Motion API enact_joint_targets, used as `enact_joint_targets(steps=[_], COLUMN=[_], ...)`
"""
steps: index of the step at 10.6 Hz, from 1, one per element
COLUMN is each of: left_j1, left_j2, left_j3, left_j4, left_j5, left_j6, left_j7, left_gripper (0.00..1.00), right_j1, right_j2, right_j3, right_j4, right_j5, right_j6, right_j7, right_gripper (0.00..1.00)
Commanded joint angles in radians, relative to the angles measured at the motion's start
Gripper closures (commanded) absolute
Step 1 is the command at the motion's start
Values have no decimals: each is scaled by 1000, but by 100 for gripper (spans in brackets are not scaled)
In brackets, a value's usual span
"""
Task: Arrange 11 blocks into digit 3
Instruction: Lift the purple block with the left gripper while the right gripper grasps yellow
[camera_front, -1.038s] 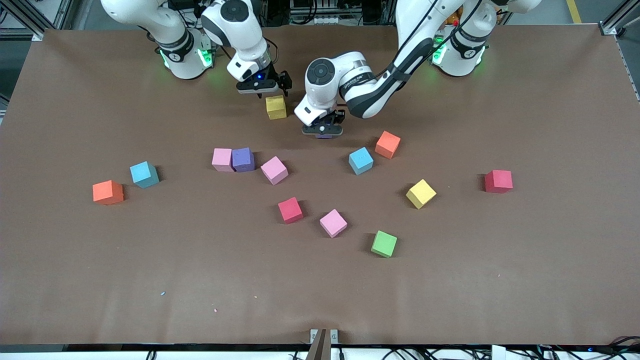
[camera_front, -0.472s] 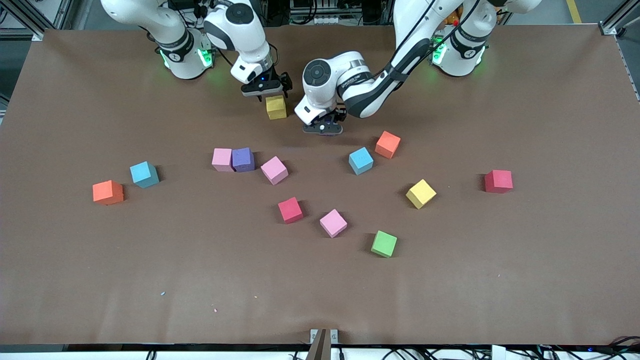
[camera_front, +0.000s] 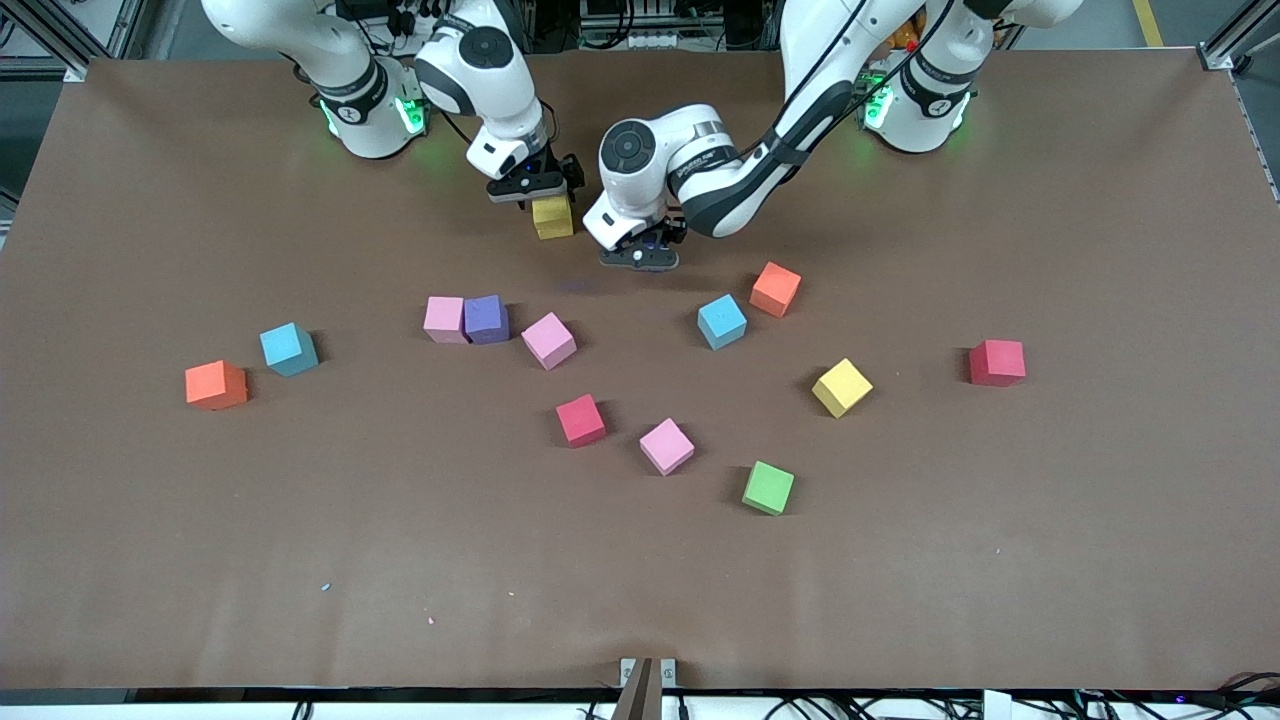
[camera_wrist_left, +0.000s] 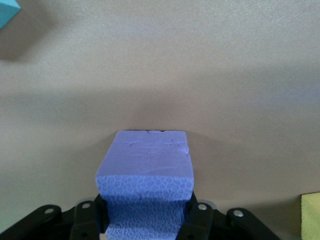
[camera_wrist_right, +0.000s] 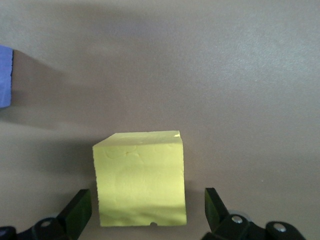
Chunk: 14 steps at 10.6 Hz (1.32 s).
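A: We see the left gripper (camera_wrist_left: 145, 220) clenched on a purple block (camera_wrist_left: 145, 172), raised over the table (camera_front: 1100, 560).

B: The right gripper (camera_wrist_right: 147, 212) straddles a yellow block (camera_wrist_right: 141, 177), fingers spread; we judge closing comes next.

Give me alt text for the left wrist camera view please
The left end effector is shut on a purple block held over the brown table. A blue block's corner and a yellow block's edge show at the frame's borders.

Two blocks (camera_front: 466, 320) touch, the rest (camera_front: 768, 488) lie scattered apart.
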<state>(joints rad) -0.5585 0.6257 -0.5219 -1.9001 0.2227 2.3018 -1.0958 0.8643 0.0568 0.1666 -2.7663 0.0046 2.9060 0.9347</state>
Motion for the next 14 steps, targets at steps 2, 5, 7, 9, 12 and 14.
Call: enact_joint_targets(steps=[2, 5, 7, 9, 12, 14], left_j1=[-14, -12, -9, -4, 12, 12], left_j2=[26, 25, 13, -46, -135, -216], left_j3=[16, 20, 20, 20, 25, 101], left_j4=[33, 33, 33, 35, 65, 82], left_j5=[15, 15, 15, 12, -78, -126], left_j6=[-18, -19, -47, -99, -189, -255], left_j7=[-4, -9, -18, -29, -32, -88], left_gripper=[71, 0, 0, 0, 0, 0], right_j1=[-11, -30, -47, -50, -50, -48], right_j2=[49, 61, 69, 74, 74, 74], right_j3=[5, 4, 4, 4, 2, 5], right_j4=[7, 33, 40, 47, 47, 47], right_j5=[-20, -20, -20, -20, -21, -23], right_j6=[30, 28, 28, 27, 27, 18], right_j7=[9, 9, 7, 7, 7, 1], right_gripper=[0, 0, 0, 14, 61, 87])
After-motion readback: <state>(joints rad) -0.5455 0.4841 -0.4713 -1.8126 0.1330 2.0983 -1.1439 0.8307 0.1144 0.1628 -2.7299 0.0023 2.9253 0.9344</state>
